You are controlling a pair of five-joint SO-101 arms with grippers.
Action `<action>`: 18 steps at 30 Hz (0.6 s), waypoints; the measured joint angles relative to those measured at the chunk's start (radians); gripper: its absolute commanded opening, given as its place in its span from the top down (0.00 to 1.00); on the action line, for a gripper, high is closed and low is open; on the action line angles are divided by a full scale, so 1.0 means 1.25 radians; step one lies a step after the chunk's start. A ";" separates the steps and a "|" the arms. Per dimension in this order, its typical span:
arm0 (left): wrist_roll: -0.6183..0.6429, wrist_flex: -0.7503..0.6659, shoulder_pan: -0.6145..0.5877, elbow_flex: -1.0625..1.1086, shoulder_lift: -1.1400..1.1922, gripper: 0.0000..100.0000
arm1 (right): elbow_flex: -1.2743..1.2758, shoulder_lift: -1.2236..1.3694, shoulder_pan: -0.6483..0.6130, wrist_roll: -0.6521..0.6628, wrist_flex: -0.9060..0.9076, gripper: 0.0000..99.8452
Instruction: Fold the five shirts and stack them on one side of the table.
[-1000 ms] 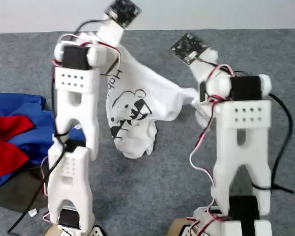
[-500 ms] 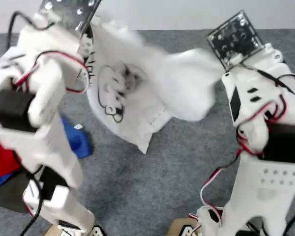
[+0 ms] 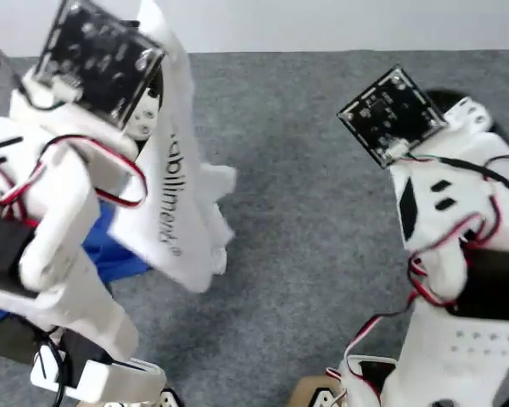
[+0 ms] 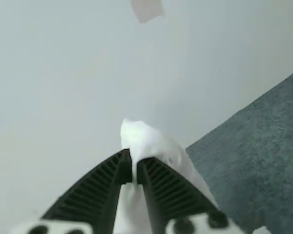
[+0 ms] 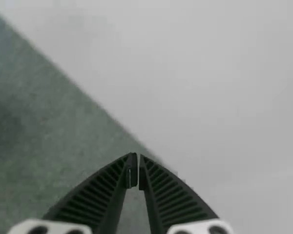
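A white shirt point(image 3: 182, 212) with dark print hangs in the air from my left gripper point(image 4: 132, 168), which is raised high at the back left and shut on a bunch of the white cloth point(image 4: 151, 144). The shirt's lower end dangles above the grey table point(image 3: 322, 237). My right gripper point(image 5: 133, 170) is also lifted high, on the right side, shut with nothing between its fingers and pointing at the table's far edge and the wall. A blue shirt point(image 3: 123, 250) lies on the table at the left, mostly hidden behind the left arm.
The left arm point(image 3: 51, 212) and right arm point(image 3: 458, 229) stand tall close to the high camera and cover much of the table. Part of a dark garment point(image 3: 0, 339) lies at the left edge. Bare grey surface spreads between the arms.
The right gripper has let go of the white shirt, which swung left and now hangs from the left gripper alone. Both arms rose higher.
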 measured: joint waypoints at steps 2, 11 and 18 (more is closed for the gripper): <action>0.000 0.000 -0.023 0.039 -0.004 0.99 | 0.044 0.000 0.000 0.000 0.026 0.99; -0.005 0.000 -0.215 0.443 -0.180 0.99 | 0.198 0.014 -0.012 -0.056 0.032 0.99; -0.195 0.000 -0.373 0.930 -0.419 0.99 | 0.211 0.180 -0.091 -0.158 0.032 0.99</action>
